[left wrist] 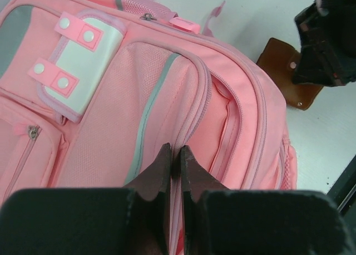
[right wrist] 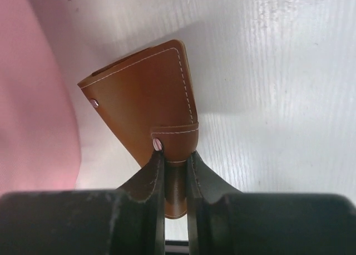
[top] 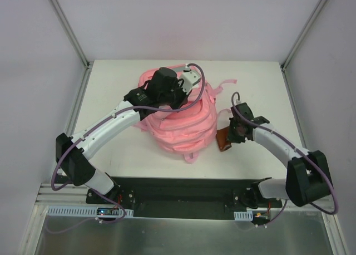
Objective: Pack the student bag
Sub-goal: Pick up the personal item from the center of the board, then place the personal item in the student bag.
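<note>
The student bag sits slumped mid-bench, front pockets up. The left claw is pinched together right over its zipper seam; can't tell if it's got any fabric. The right claw is clamped on a brown leather case, just beside the bag, toward the bench's right edge.

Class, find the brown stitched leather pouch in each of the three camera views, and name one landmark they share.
Top external: brown stitched leather pouch right of centre, beside the large pink fabric backpack.
Left wrist: pouch upper right, on the white table.
Right wrist: pouch at centre, narrow end clamped in the right gripper.
Shared landmark: the backpack, beside the pouch in every view.
</note>
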